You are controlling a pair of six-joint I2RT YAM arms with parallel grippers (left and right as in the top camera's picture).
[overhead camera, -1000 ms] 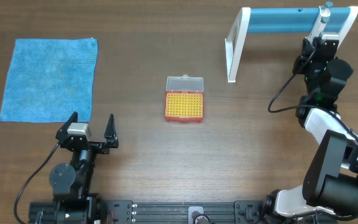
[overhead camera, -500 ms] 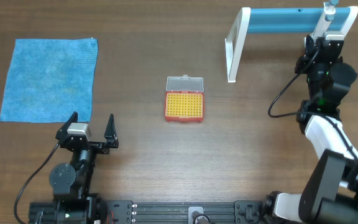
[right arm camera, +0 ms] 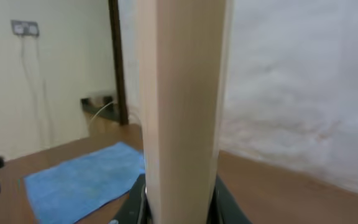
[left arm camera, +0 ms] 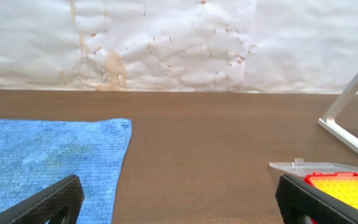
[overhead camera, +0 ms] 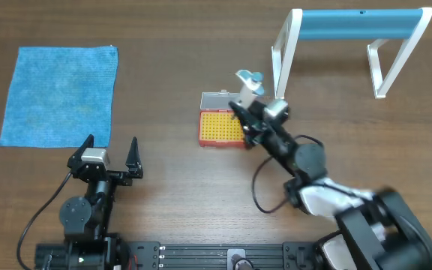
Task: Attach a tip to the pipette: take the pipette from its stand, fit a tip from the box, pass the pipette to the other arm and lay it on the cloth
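Observation:
My right gripper (overhead camera: 252,114) is shut on the white pipette (overhead camera: 247,82), which has a pale blue top, and holds it upright by the right edge of the tip box (overhead camera: 221,128). The box is orange with a yellow tip rack and its clear lid is open. The pipette's body (right arm camera: 182,106) stands close in the right wrist view, with the blue cloth (right arm camera: 82,180) behind it. The blue cloth (overhead camera: 60,96) lies at the far left of the table. My left gripper (overhead camera: 111,154) rests open near the front left, just below the cloth, with nothing in it.
The white and blue pipette stand (overhead camera: 351,24) is at the back right, its leg (left arm camera: 352,118) showing in the left wrist view beside the tip box (left arm camera: 344,185) and cloth (left arm camera: 48,162). Bare wooden table lies between cloth and box.
The right arm has swung from the stand at the far right to the table's middle, carrying the pipette off the stand to the tip box. The left arm has not moved.

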